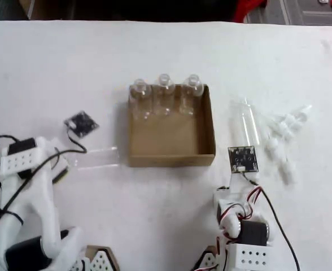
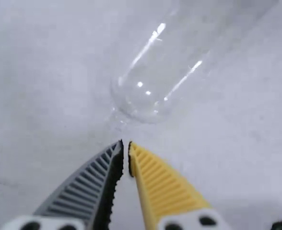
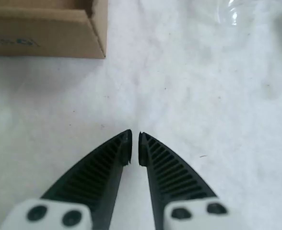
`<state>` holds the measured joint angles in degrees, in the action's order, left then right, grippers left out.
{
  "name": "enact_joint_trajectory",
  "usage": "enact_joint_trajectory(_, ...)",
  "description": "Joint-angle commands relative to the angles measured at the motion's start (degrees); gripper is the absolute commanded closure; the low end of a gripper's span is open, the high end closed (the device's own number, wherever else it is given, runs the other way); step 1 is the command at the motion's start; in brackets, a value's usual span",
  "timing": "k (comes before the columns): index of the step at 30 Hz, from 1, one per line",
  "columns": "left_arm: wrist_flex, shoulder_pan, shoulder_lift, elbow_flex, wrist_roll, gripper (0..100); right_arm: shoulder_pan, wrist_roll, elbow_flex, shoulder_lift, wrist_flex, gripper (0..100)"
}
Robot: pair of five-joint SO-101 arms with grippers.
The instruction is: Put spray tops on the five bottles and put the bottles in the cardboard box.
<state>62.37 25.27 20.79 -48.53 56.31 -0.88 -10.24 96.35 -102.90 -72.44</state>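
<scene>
The cardboard box [image 1: 206, 148] sits mid-table, its corner [image 3: 50, 28] in the right wrist view. Three clear bottles [image 1: 164, 93] stand upright along its far wall. One clear bottle [image 1: 95, 157] lies left of the box; its round end [image 2: 141, 103] is just beyond my left gripper [image 2: 125, 147], which is shut and empty over the table. Another clear bottle [image 1: 248, 121] lies right of the box, its edge [image 3: 246, 12] far ahead of my right gripper [image 3: 135, 143], also shut and empty. Loose white spray tops [image 1: 284, 132] lie at the right.
The left arm [image 1: 30, 186] stands at the front left and the right arm [image 1: 242, 226] at the front right, both with loose cables. A white cloth covers the table [image 1: 166, 220]. The table's far edge [image 1: 154, 21] is well behind the box.
</scene>
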Motion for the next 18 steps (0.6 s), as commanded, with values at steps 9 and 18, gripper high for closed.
enact_joint_trajectory(9,13.80,-0.84,-5.93,24.00,-39.56,98,-0.48,0.26,0.53,-0.31,-0.31,98.2)
enact_joint_trajectory(18,14.42,-1.36,-6.02,28.57,-65.05,98,-0.48,0.26,0.53,-0.31,-0.31,98.2)
